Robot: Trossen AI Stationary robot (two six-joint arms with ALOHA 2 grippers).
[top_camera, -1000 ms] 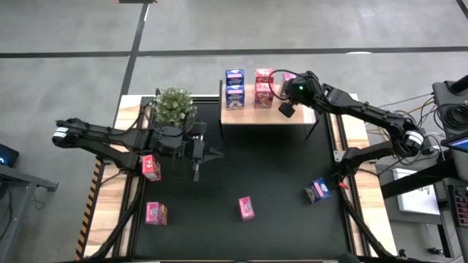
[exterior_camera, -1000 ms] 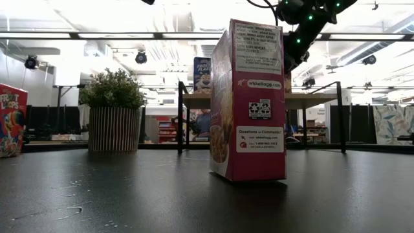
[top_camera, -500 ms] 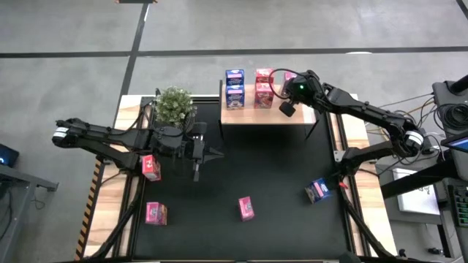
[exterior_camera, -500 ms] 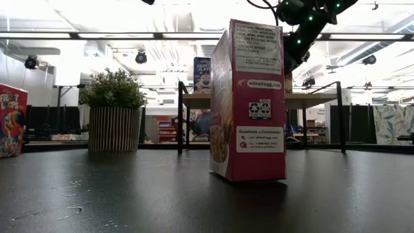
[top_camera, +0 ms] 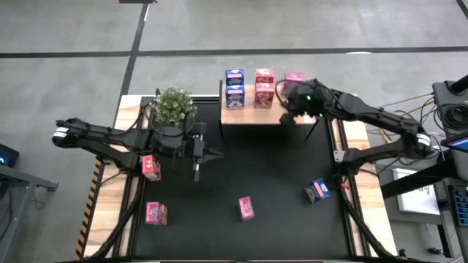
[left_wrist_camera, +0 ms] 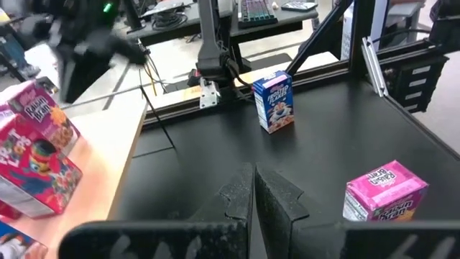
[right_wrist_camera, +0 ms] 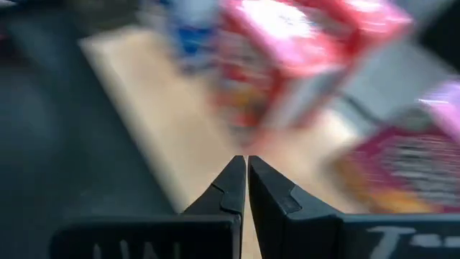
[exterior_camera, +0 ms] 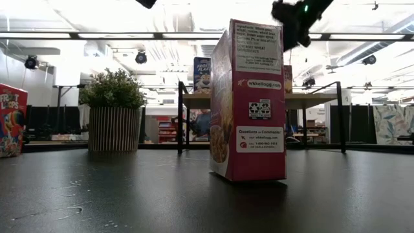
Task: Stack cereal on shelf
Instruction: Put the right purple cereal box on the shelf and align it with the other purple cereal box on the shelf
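The shelf, a pale wood board on black posts, stands at the table's far edge. It carries a blue stack of cereal, a red-and-pink stack and a pink box. My right gripper hovers over the shelf's right end, shut on nothing; it shows high in the low view. My left gripper waits shut over the table's left half. Loose cereal stands on the table: a red box, two pink boxes and a blue one.
A potted plant stands on the table left of the shelf. In the low view a pink box fills the middle, with the shelf behind it. The black tabletop between the shelf and the loose boxes is bare.
My right gripper has drawn back from the boxes on the shelf toward the table's right and near side, and has risen. The pink box at the shelf's right end now shows more, though still partly covered. My left arm has kept still.
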